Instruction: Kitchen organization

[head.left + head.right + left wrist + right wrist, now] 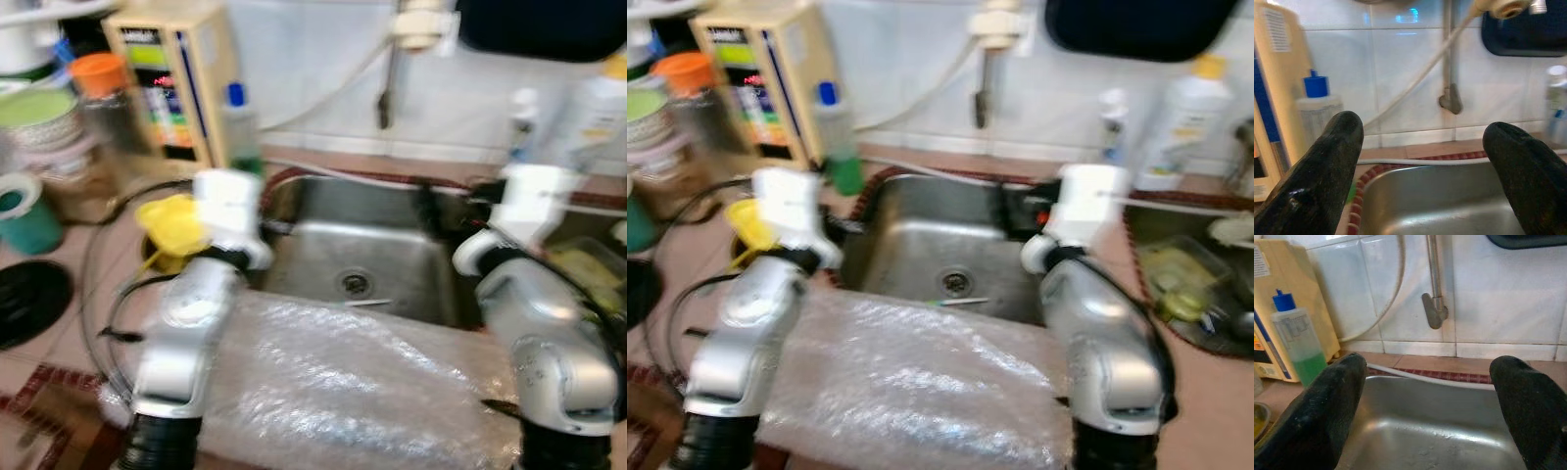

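Note:
A steel sink (pixel 323 257) lies straight ahead, with a thin utensil (pixel 368 304) next to its drain. Both silver arms reach over the sink's front rim. My left gripper (pixel 1425 161) is open, its black fingers (pixel 1327 166) spread wide over the sink's left side and holding nothing. My right gripper (pixel 1425 401) is open too, empty, pointing at the back wall and the tap pipe (pixel 1434 293). A bottle of green liquid with a blue cap (pixel 1298 347) stands at the sink's back left corner.
A bubble wrap sheet (pixel 333 382) covers the counter in front of the sink. A yellow object (pixel 174 227), beige box (pixel 171 83), orange-lidded jar (pixel 98 83) and teal cup (pixel 24 215) crowd the left. A white bottle (pixel 1185 117) and a tray of dishes (pixel 1185 284) sit to the right.

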Robot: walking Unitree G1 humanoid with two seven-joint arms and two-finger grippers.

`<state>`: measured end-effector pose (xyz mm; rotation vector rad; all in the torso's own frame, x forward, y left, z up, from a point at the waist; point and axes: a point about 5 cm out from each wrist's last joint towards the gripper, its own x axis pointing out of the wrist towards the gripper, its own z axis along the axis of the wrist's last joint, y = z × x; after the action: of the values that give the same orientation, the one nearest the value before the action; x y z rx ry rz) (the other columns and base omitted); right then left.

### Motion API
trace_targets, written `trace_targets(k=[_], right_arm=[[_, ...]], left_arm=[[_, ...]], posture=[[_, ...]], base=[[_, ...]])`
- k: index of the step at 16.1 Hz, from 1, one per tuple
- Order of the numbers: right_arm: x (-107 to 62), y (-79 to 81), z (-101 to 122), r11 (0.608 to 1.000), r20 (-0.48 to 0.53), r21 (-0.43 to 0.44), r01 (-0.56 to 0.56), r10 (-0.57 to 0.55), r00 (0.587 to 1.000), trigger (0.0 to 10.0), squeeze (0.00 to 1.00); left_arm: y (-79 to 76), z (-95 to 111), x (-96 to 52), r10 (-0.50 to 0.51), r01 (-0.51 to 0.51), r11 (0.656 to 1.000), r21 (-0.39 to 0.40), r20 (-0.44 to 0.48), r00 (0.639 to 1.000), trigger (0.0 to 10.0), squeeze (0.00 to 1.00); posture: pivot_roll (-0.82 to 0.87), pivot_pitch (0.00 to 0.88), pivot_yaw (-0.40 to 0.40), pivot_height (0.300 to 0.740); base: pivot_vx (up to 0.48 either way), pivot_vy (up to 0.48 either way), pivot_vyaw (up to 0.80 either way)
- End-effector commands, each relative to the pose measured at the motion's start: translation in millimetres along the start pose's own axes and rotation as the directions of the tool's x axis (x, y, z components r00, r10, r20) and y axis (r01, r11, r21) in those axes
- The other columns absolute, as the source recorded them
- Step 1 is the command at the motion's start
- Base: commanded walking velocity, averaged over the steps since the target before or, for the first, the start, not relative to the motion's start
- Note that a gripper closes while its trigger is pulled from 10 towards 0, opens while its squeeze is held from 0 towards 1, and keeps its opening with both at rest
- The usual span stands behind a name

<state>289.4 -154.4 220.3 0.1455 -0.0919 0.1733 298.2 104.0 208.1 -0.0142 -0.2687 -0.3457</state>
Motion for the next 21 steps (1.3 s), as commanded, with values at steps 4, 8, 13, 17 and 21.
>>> trace_targets(k=[4,8,13,17,21], right_arm=[[-2.5,-6.3,2,1.000,0.003,-0.008,0.020,-0.020,1.000,10.0,0.00],[-2.1,-3.3,-1,0.999,-0.011,0.038,-0.016,0.016,1.000,10.0,0.00],[-1.0,-3.4,-2,0.999,-0.019,-0.028,0.020,-0.021,1.000,10.0,0.00],[0.6,-2.4,1,1.000,-0.001,-0.021,0.004,-0.004,1.000,10.0,0.00],[-1.8,13.6,2,0.992,-0.036,0.011,-0.125,0.126,0.991,10.0,0.00]], left_arm=[[-9.8,1,2.7,-0.029,0.029,1.000,-0.011,0.006,1.000,10.0,0.00],[-9.2,-1,2.6,-0.012,0.012,1.000,-0.019,-0.006,1.000,10.0,0.00],[-7.4,-3,2.5,0.007,-0.008,1.000,-0.014,-0.019,1.000,10.0,0.00],[12.0,-4,-1.0,0.163,-0.161,0.983,0.087,-0.018,0.986,10.0,0.00],[42.8,-8,-18.8,0.314,-0.301,0.932,0.200,-0.036,0.949,10.0,0.00]], posture=[[-0.02,0.000,0.028,0.740],[-0.02,0.000,0.026,0.740],[-0.01,0.000,0.022,0.740],[-0.02,0.000,0.017,0.740],[-0.01,0.000,0.008,0.740]], base=[[0.000,0.000,0.00],[0.000,0.000,0.00],[0.000,0.000,0.00],[0.000,0.000,0.00],[0.000,0.000,0.00]])
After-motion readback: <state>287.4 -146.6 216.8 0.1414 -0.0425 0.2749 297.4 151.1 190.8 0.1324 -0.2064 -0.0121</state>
